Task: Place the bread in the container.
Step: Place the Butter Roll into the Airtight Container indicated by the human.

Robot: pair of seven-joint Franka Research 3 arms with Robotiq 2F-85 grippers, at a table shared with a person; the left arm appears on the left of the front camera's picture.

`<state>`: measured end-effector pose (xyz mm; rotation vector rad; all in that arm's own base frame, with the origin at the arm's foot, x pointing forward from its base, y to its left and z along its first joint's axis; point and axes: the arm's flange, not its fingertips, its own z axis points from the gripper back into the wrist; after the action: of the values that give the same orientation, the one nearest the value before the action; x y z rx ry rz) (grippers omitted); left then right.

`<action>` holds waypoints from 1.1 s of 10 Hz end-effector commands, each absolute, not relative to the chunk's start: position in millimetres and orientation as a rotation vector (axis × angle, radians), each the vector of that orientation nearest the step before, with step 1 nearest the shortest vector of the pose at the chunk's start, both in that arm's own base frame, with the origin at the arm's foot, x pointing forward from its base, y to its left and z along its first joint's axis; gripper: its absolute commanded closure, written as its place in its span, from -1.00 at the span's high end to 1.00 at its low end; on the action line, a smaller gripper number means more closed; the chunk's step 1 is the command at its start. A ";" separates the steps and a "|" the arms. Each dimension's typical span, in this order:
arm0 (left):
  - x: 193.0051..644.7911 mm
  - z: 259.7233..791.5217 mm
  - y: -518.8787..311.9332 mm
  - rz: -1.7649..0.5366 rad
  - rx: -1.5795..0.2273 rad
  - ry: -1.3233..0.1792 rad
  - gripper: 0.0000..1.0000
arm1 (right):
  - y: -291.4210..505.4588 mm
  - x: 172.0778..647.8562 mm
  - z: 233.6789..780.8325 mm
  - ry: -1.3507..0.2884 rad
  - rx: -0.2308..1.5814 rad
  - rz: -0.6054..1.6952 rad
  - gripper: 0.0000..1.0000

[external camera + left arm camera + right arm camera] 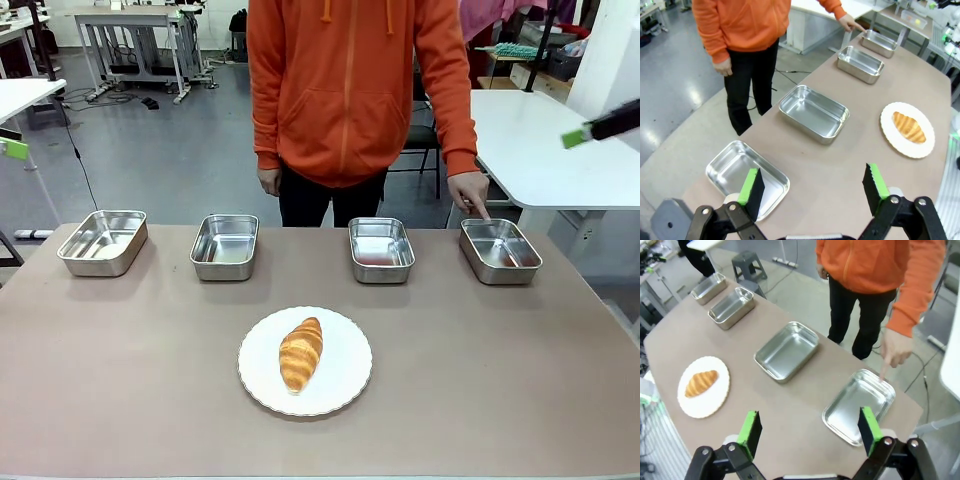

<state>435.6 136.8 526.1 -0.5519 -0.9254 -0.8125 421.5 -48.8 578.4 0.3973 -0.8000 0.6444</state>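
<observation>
Left wrist view, right wrist view — left tool (812, 175) and right tool (809, 415) gape wide, gripping nothing.

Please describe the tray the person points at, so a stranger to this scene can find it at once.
On the brown table, four steel trays stand in a row along the far edge, beyond the white plate. The tray is the one at the row's right end in the front view. Only it has the person's hand pointing at its far rim.
</observation>
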 end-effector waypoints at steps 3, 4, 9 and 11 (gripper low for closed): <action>434.6 527.8 136.3 -0.827 -0.552 -0.938 1.00 | 90.6 392.3 576.8 -0.624 0.416 0.522 1.00; 434.6 527.8 136.3 -0.827 -0.552 -0.938 1.00 | 134.0 381.9 567.2 -0.559 0.375 0.478 1.00; 434.6 527.8 136.3 -0.827 -0.552 -0.938 1.00 | 294.6 339.3 499.8 -0.383 0.155 0.287 1.00; 434.6 527.8 136.3 -0.827 -0.552 -0.938 1.00 | 328.4 339.1 460.9 -0.360 0.046 0.122 1.00</action>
<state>435.8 136.5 526.6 -0.5504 -0.9249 -0.8137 322.7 307.9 466.7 0.1138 -0.3656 0.2366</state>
